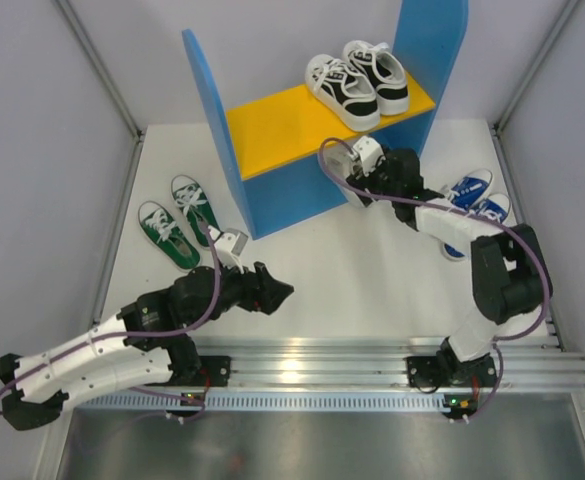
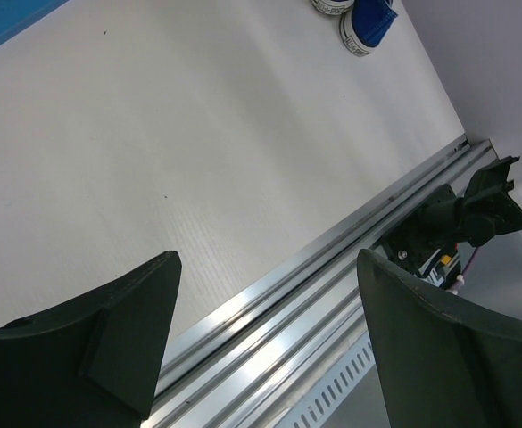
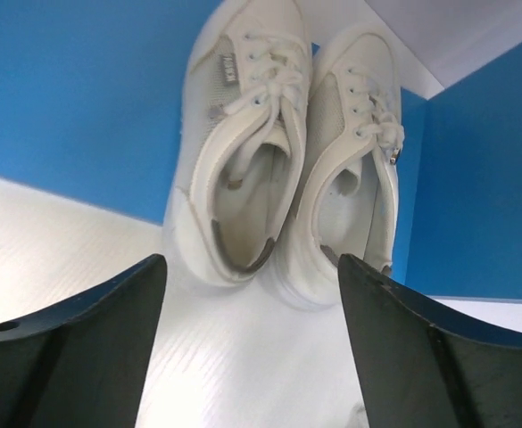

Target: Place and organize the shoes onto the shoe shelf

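The all-white shoes (image 3: 243,160) stand side by side, heels toward me, on the blue bottom board of the shoe shelf (image 1: 272,125). My right gripper (image 3: 252,303) is open just behind their heels, touching neither. From above, the right gripper (image 1: 357,192) reaches under the orange board and the white pair is mostly hidden. The green shoes (image 1: 180,222) lie on the table left of the shelf. The blue shoes (image 1: 472,190) lie to the right, beside the right arm. My left gripper (image 1: 277,292) hangs open and empty over the table's front middle.
A black-and-white pair (image 1: 357,80) stands on the right half of the orange board. A metal rail (image 2: 332,267) runs along the table's near edge under my left gripper (image 2: 269,294). Grey walls close in the table on both sides.
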{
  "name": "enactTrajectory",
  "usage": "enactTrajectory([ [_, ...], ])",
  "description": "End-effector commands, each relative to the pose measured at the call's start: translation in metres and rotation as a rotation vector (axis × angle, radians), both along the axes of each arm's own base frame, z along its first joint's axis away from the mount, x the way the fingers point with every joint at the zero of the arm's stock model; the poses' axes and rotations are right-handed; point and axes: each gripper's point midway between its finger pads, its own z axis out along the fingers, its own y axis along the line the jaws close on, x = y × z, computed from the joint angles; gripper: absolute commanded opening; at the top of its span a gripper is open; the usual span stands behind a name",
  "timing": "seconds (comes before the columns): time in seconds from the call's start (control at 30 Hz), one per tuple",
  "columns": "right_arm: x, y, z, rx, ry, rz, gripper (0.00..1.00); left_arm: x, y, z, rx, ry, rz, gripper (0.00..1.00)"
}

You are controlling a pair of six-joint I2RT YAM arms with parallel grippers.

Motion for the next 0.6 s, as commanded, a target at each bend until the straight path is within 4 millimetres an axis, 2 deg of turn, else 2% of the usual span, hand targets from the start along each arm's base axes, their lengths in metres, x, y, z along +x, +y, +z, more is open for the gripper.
enactTrajectory([
  [0.0, -0.025, 0.005, 0.037, 0.019, -0.040, 0.119, 0.79, 0.001, -0.001, 0.019, -0.042, -0.009, 0.009, 0.86],
  [0.03, -0.033, 0.006, 0.037, -0.007, -0.035, 0.157, 0.82, 0.001, 0.001, 0.020, -0.037, -0.009, 0.017, 0.86],
  [0.07, -0.042, 0.006, 0.046, -0.014, -0.038, 0.190, 0.83, 0.005, 0.005, 0.020, -0.027, -0.014, 0.045, 0.87],
  [0.1, -0.054, 0.010, 0.045, -0.011, -0.009, 0.233, 0.83, 0.007, 0.011, 0.013, 0.012, -0.003, 0.071, 0.89],
  [0.13, -0.066, 0.008, 0.039, -0.021, 0.040, 0.254, 0.84, 0.010, 0.015, 0.017, 0.017, -0.004, 0.100, 0.90],
  [0.17, -0.078, 0.009, 0.047, -0.017, 0.046, 0.281, 0.85, 0.018, 0.023, 0.017, 0.038, -0.017, 0.157, 0.92],
  [0.2, -0.092, 0.015, 0.049, -0.002, 0.075, 0.343, 0.86, 0.020, 0.031, 0.010, 0.092, -0.008, 0.189, 0.93],
  [0.23, -0.111, 0.014, 0.043, -0.005, 0.146, 0.381, 0.86, 0.024, 0.035, 0.011, 0.107, -0.014, 0.215, 0.94],
  [0.27, -0.124, 0.017, 0.055, 0.015, 0.146, 0.420, 0.86, 0.028, 0.041, 0.015, 0.123, -0.027, 0.246, 0.95],
  [0.3, -0.140, 0.024, 0.060, 0.048, 0.167, 0.486, 0.86, 0.035, 0.048, 0.015, 0.155, -0.043, 0.300, 0.97],
  [0.4, -0.188, 0.028, 0.073, 0.116, 0.231, 0.595, 0.87, 0.044, 0.065, 0.016, 0.229, -0.080, 0.374, 0.98],
  [0.5, -0.227, 0.023, 0.076, 0.142, 0.226, 0.673, 0.88, 0.048, 0.080, 0.014, 0.240, -0.094, 0.440, 0.97],
  [0.53, -0.232, 0.015, 0.065, 0.136, 0.231, 0.660, 0.90, 0.050, 0.089, 0.014, 0.229, -0.092, 0.496, 0.92],
  [0.57, -0.237, 0.009, 0.071, 0.131, 0.188, 0.652, 0.91, 0.051, 0.095, 0.014, 0.216, -0.090, 0.530, 0.90],
])
